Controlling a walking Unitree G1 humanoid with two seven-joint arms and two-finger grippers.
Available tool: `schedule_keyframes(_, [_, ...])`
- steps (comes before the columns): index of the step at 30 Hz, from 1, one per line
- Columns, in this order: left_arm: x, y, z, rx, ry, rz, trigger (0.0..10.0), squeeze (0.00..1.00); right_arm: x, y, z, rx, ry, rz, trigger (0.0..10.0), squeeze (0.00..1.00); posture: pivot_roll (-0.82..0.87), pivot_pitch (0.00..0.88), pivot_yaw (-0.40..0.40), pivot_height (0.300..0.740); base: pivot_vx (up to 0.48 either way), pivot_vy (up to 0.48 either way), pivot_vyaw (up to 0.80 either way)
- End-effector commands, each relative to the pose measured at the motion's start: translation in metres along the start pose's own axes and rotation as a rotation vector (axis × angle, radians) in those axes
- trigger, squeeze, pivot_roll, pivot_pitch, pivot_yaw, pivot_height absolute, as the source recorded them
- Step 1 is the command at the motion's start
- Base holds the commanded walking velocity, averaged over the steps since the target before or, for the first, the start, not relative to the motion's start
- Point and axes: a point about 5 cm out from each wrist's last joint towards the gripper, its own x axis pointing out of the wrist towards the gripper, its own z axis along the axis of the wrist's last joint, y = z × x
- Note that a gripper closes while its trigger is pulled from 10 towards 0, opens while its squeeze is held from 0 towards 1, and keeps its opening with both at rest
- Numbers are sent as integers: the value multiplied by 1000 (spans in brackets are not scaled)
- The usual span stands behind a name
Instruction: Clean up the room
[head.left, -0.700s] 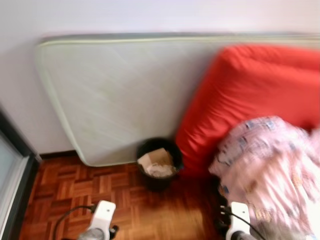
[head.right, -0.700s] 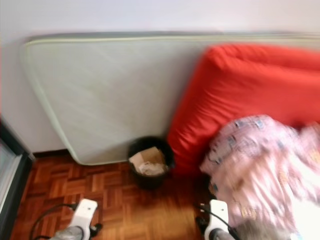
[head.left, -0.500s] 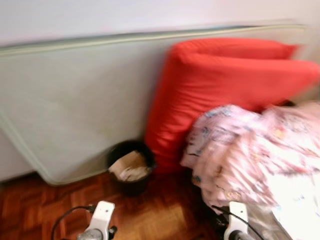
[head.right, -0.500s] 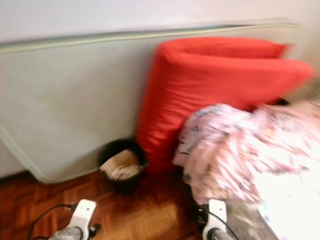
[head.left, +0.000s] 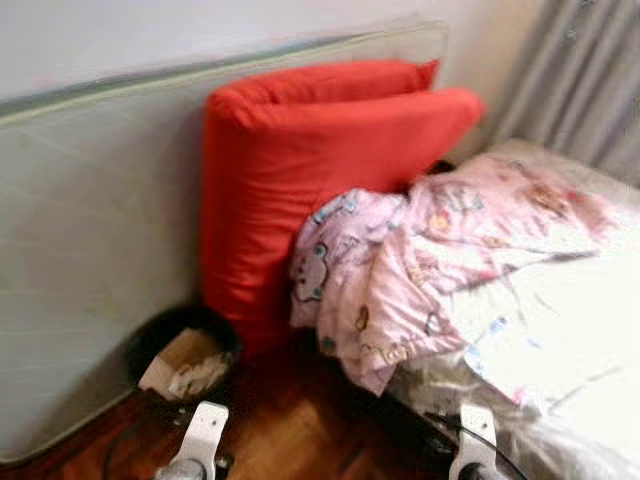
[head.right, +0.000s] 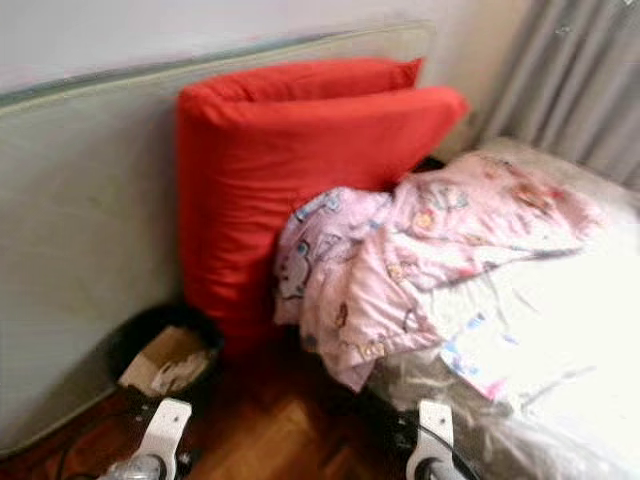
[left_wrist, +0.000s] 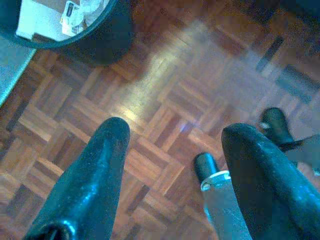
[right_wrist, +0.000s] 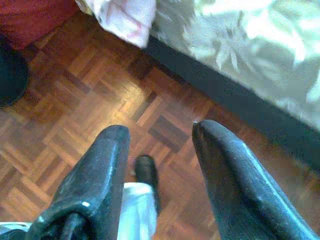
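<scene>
Leaning against wall: a pale grey-green mattress (head.left: 90, 230) stands on edge along the white wall at far left, its lower corner on the parquet floor (left_wrist: 165, 90).
Bin: a black wastebasket (head.left: 180, 358) sits on the floor at the mattress's foot, just beside the red cushion, with cardboard and crumpled paper (head.left: 185, 365) inside.
Left gripper: the left gripper (left_wrist: 175, 170) hangs low over bare parquet, its two black fingers (left_wrist: 95, 175) spread wide apart with nothing between them; the wastebasket's rim lies ahead of it.
Red cushion: a large folded red cushion (head.left: 300, 160) stands upright against the mattress, its top lapping toward the bed.
Bedding: a pink patterned blanket (head.left: 420, 260) is bunched at the near corner of the bed (head.left: 560, 330), touching the cushion and spilling over the edge toward the floor.
Right gripper: the right gripper (right_wrist: 160, 150) hangs over the parquet just beside the bed's dark base, fingers parted and holding nothing, with a corner of the blanket dangling beyond them.
Far right: grey curtains (head.left: 580, 80) hang behind the bed.
</scene>
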Motion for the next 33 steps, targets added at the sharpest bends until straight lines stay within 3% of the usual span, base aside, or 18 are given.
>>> schedule_keyframes(1, [1,-3,1,1,0,-8,10000,0,-1,-5,0,5,1,-17,10000,0,3,0,-33,740,0,0,-800])
schedule_keyframes(27, [0,-2,1,-5,-3,-6,10000,0,-1,-5,-1,2,2,-16,10000,0,1,0,-28,740,0,0,-800])
schedule_keyframes(33, [0,-1,1,-1,-3,-5,10000,0,-1,-4,0,-5,-11,-23,10000,0,0,0,-25,740,0,0,-67])
